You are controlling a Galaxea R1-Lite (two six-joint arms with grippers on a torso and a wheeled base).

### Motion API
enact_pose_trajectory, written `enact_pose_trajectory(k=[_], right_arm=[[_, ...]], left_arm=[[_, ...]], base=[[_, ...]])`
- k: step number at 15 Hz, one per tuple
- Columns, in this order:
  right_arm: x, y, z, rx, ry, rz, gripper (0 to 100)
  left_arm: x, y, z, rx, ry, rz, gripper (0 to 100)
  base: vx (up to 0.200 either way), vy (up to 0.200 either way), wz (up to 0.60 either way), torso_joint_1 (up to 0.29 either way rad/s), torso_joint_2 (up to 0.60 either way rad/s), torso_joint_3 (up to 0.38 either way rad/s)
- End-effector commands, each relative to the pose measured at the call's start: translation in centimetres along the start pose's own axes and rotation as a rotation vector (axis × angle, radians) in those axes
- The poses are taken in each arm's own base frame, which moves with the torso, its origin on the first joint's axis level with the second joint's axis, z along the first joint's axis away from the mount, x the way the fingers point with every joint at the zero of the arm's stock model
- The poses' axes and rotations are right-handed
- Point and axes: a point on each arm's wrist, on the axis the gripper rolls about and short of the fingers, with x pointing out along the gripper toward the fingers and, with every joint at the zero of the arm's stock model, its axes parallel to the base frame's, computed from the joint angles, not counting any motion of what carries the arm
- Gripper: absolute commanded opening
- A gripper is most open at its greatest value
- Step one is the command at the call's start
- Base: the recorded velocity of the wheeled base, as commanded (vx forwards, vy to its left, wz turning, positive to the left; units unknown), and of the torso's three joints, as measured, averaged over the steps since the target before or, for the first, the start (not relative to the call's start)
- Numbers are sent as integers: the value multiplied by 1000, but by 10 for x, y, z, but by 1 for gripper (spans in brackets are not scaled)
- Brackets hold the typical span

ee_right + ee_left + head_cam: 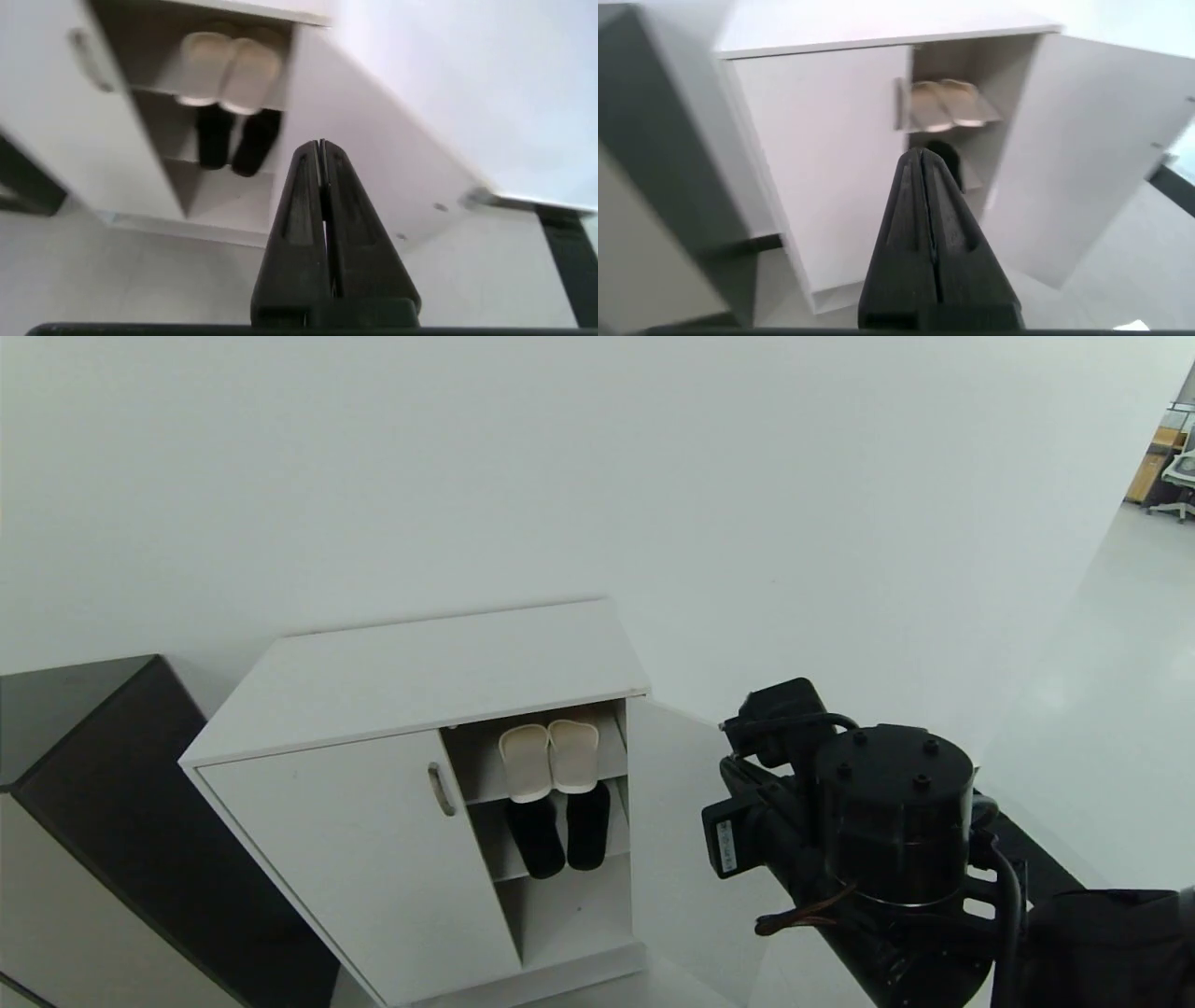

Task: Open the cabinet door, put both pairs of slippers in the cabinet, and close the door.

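- The white cabinet (420, 653) stands with its back to a plain white wall. A dark, low unit (103, 775) sits just beside it on the left, so that side is tight.
- To the right, bare pale floor (1102, 709) runs off towards the far corner of the room.
- The left door (355, 859) is shut, with its small metal handle (441, 790) upright near the inner edge.
- The right door (672, 821) is swung wide open on its right-hand hinges. Its free edge is out in the room, close to the right arm (840, 821).
- The cream slippers (549, 758) lie side by side, touching, on the top shelf of the open half.
- Their long axis runs front to back, and their near ends hang a little over the shelf's front edge.
- The black slippers (558, 835) lie the same way on the middle shelf directly below, and they also stick out past the edge.
- I can't tell which end of either pair is the toe.
- The bottom compartment (569, 915) shows only its white floor.
- The left pincer (922, 154) is closed on nothing, with its fingers pressed flat together. It sits in front of the cabinet, facing the seam between the shut door and the open half.
- The right pincer (320, 147) is likewise closed on nothing. It is aimed at the inner face of the open door, beside the shelves.
- A small white sticker (726, 845) sits on a block of the right arm, and its print is too small to read.
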Motion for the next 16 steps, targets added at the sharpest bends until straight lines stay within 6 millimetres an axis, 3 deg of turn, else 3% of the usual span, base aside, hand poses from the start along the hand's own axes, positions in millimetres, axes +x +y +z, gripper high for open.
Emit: enact_pose_trajectory(k=[1, 6, 9, 14, 16], right_arm=[[6, -6, -1, -2, 5, -18, 0], [35, -38, 27, 56, -22, -103, 0], [42, -50, 42, 82, -9, -142, 0], [58, -69, 61, 144, 40, -128, 0], [72, -81, 57, 157, 65, -122, 0]], left_arm=[[0, 0, 0, -1, -1, 0, 0], [0, 0, 0, 1, -1, 0, 0], [0, 0, 0, 1, -1, -1, 0], [0, 0, 0, 1, -1, -1, 0], [0, 0, 0, 1, -1, -1, 0]], base=[[0, 0, 0, 0, 0, 0], [0, 0, 0, 0, 0, 0], [0, 0, 0, 0, 0, 0], [-200, 0, 0, 4, 0, 4], [-200, 0, 0, -12, -2, 0]])
